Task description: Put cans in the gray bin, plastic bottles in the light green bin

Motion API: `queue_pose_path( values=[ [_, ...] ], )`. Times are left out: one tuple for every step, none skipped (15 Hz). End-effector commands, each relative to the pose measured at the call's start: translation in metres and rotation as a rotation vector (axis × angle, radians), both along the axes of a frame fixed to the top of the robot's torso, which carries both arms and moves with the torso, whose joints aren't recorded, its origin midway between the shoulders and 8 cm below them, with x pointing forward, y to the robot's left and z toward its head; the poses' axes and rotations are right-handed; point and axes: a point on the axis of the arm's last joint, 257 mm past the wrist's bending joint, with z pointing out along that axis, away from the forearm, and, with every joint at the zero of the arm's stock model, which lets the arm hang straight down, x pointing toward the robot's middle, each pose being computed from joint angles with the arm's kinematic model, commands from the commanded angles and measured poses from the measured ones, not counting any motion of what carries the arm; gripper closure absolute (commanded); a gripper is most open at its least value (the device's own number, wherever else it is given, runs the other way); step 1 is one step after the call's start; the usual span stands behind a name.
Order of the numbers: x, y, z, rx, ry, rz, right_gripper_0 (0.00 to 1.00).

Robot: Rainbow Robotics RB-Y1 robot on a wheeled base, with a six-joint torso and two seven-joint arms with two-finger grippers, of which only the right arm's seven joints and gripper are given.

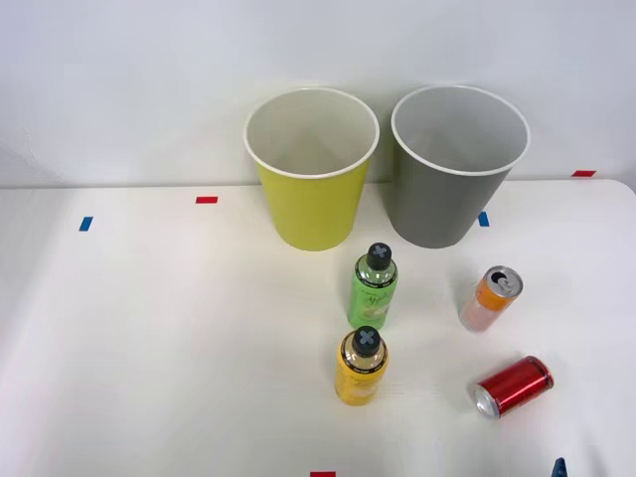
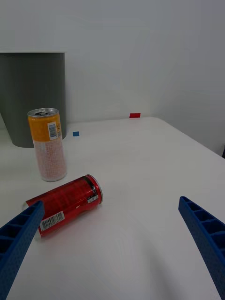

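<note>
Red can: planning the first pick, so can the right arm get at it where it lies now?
Probably yes. The red can lies on its side just ahead of the open right gripper, with nothing between; the orange can stands behind it.

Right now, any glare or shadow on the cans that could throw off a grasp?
Front view: even, soft light; the red can lying on its side shows a bright streak along its body, and the orange can stands with only a faint shadow. Right wrist view: both cans look sharp, the barcode on the red can is readable, and the open right gripper casts no shadow on them.
</note>
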Motion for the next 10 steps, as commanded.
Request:
queue_pose_path(
  values=[
    [0.0, 0.0, 0.0, 0.0, 0.0, 0.0, 0.0],
    [0.0, 0.0, 0.0, 0.0, 0.0, 0.0, 0.0],
    [0.0, 0.0, 0.0, 0.0, 0.0, 0.0, 0.0],
    [0.0, 0.0, 0.0, 0.0, 0.0, 0.0, 0.0],
    [0.0, 0.0, 0.0, 0.0, 0.0, 0.0, 0.0],
    [0.0, 0.0, 0.0, 0.0, 0.0, 0.0, 0.0],
    [0.0, 0.0, 0.0, 0.0, 0.0, 0.0, 0.0],
    [0.0, 0.0, 0.0, 0.0, 0.0, 0.0, 0.0],
    [0.0, 0.0, 0.0, 0.0, 0.0, 0.0, 0.0],
    [0.0, 0.0, 0.0, 0.0, 0.0, 0.0, 0.0]
  ],
)
